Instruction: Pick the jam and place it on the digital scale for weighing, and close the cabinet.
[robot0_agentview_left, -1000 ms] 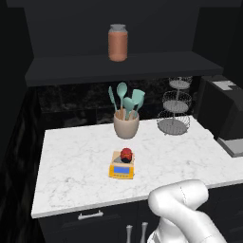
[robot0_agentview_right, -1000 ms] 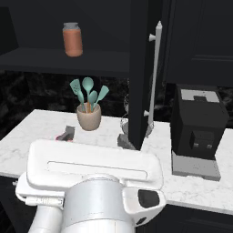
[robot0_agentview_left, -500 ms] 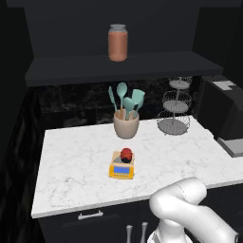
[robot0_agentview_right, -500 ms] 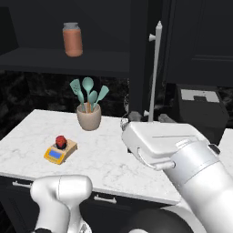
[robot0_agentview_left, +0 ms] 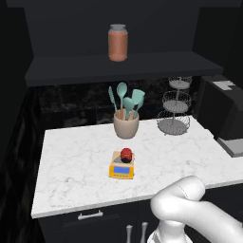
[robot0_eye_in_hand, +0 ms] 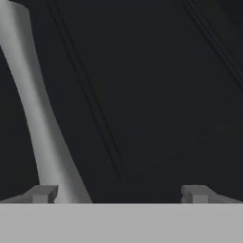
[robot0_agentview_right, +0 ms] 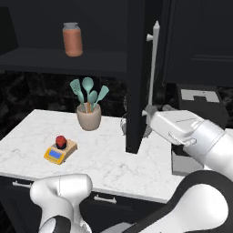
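The gripper (robot0_eye_in_hand: 118, 192) stands spread wide with nothing held between its tips, pressed up close to the panelled face of the open cabinet door (robot0_eye_in_hand: 156, 85). In the hand view the door's silver bar handle (robot0_eye_in_hand: 35, 109) runs just inside the tip on the left of that view, in the gap between the jaws, its long axis sloping from top to bottom of the view, roughly parallel to the panel grooves. From the right base view the hand (robot0_agentview_right: 157, 119) sits against the outer side of that door, low beside the upright handle (robot0_agentview_right: 152, 68), and the door (robot0_agentview_right: 136, 77) stands edge-on, swung out from the cabinet. So the coming move likely turns on this: the panel lies straight ahead of the fingers, the hinge side farther back, and a push across the panel should swing it shut. Well away from the tool, back over the counter (robot0_agentview_left: 71, 161), the jam (robot0_agentview_left: 126, 154) already sits on the digital scale (robot0_agentview_left: 122, 167). The scale's blue display is too small to read, and no labels or writing are legible anywhere.
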